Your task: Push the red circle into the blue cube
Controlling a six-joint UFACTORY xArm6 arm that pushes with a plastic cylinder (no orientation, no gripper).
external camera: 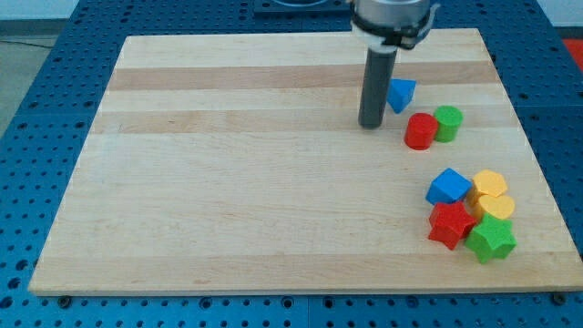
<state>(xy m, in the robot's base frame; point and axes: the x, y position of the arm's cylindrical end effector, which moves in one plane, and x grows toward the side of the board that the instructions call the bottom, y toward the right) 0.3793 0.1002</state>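
The red circle (420, 131) lies on the wooden board at the view's right, touching a green circle (447, 123) on its right. The blue cube (448, 187) sits lower down, at the top left of a cluster of blocks. My tip (370, 125) stands on the board just left of the red circle and a little above its level, with a small gap between them. A blue triangle (401, 94) lies right beside the rod, to its upper right.
Next to the blue cube lie a yellow block (490, 183), a second yellow block (497, 206), a red star (451, 224) and a green star (492, 238). The board's right edge (537, 164) runs close to them.
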